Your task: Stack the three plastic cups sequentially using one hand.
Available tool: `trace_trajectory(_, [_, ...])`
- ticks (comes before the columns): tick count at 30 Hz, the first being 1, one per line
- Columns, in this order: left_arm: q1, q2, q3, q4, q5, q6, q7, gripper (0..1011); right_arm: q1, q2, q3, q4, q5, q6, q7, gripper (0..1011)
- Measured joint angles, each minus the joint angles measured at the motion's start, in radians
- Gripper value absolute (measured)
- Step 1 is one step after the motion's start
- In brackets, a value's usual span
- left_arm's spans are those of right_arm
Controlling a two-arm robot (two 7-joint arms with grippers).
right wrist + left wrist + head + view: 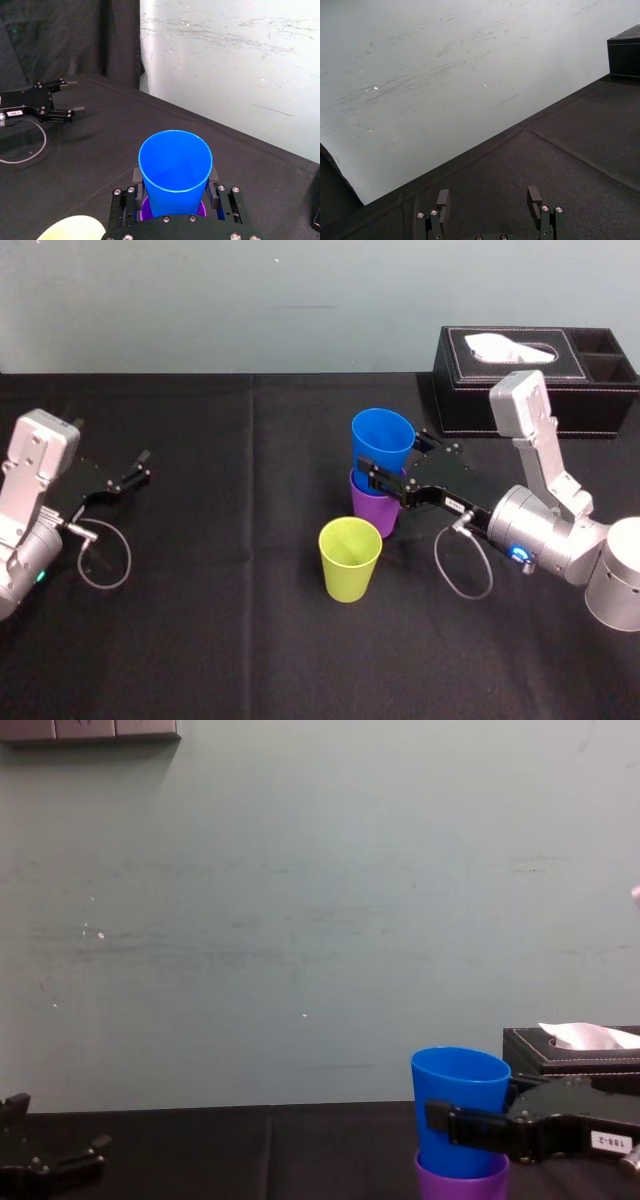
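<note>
Blue cup (382, 436) nested in purple cup (372, 512) sits gripped by right end effector (175, 176), yellow-green cup (349, 558) near, left end effector (143, 467) spread.

We are seeing smooth, faintly glossy plastic on the blue cup (382, 430), the purple cup (370, 512) and the yellow-green cup (349, 560). We are finding matt black cloth, lightly creased, over the table (220, 630). We are noting matt black fingers with bright metal screws on the right gripper (392, 452) and the left gripper (143, 467). We are reading the tissue box (500, 400) as black stitched leather holding soft white paper, and the wall (300, 920) as dull and scuffed.
</note>
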Motion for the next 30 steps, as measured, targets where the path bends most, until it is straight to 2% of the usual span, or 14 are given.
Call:
trace_trajectory(15, [0.0, 0.0, 0.0, 0.0, 0.0, 0.0, 0.0, 1011, -0.034, 0.013, 0.001, -0.023, -0.007, 0.003, 0.0, 723])
trace_trajectory(23, [0.0, 0.0, 0.0, 0.0, 0.0, 0.0, 0.0, 1011, -0.034, 0.013, 0.002, -0.024, -0.007, 0.003, -0.002, 723])
trace_trajectory(30, [0.0, 0.0, 0.0, 0.0, 0.0, 0.0, 0.0, 1011, -0.033, 0.013, 0.002, -0.023, -0.007, 0.004, -0.003, 893])
